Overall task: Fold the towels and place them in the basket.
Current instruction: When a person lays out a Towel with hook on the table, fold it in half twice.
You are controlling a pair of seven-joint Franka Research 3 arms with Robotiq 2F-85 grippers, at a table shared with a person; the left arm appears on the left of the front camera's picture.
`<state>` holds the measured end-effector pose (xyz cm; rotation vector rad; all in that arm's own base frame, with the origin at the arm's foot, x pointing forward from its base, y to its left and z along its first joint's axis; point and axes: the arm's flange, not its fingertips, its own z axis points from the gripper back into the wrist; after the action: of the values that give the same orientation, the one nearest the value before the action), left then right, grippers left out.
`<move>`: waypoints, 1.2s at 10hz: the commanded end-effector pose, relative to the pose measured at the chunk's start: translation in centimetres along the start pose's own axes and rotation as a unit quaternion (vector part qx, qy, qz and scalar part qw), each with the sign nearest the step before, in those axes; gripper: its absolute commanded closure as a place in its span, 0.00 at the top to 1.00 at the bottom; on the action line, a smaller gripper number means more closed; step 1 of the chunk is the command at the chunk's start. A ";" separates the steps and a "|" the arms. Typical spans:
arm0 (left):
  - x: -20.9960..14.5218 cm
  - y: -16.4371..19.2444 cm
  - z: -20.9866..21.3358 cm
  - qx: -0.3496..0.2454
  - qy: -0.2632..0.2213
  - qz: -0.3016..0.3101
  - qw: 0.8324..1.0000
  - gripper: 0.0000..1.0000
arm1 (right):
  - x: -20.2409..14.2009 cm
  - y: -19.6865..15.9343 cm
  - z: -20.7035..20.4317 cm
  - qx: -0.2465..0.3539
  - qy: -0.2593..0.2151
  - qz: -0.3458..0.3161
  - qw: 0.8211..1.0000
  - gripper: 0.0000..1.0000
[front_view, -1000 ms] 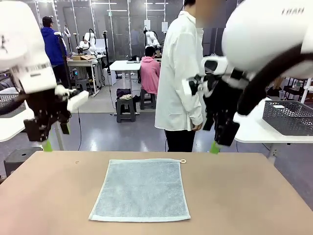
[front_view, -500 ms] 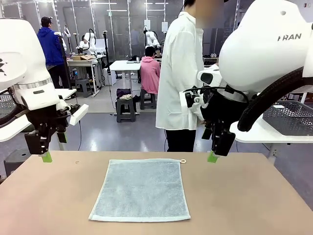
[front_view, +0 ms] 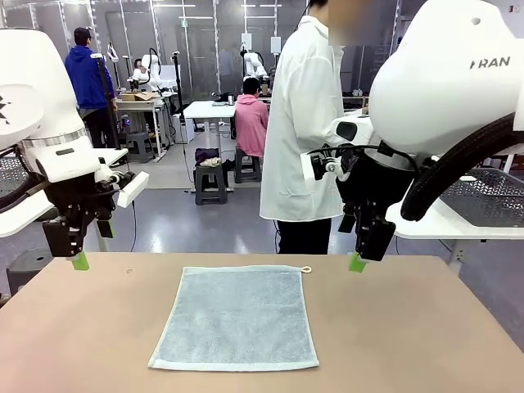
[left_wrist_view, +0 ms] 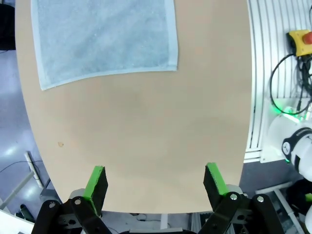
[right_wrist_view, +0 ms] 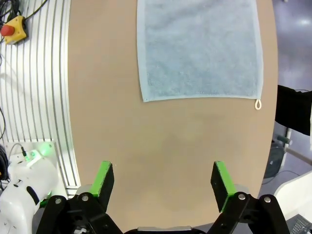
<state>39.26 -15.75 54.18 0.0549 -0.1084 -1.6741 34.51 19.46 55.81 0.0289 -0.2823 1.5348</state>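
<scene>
The towel (front_view: 235, 318) is laid flat for folding; left gripper (front_view: 79, 262) and right gripper (front_view: 355, 263) are held open off its far corners.

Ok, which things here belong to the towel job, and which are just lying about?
In the job:
blue-grey towel, spread flat on the table
mesh basket, on the white side table
left gripper and right gripper, both open, empty

Just about:
yellow emergency-stop box
person in a white coat at the far side
</scene>
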 end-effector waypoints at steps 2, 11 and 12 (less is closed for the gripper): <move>3.5 -2.1 -2.0 0.043 0.024 0.048 0.998 1.00 | 1.7 2.2 -3.2 -0.061 0.019 -0.010 0.998 1.00; 8.5 -6.7 -19.7 0.025 -0.002 0.068 0.997 1.00 | 3.0 7.0 -18.6 -0.045 0.066 -0.028 0.996 1.00; 8.6 -6.8 -20.8 0.012 -0.002 0.064 0.998 1.00 | 2.9 7.0 -19.8 -0.029 0.068 -0.029 0.997 1.00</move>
<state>33.94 -24.24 34.10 0.0719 -0.1115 -1.5554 31.30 26.54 37.74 -0.1099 -0.2136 1.4832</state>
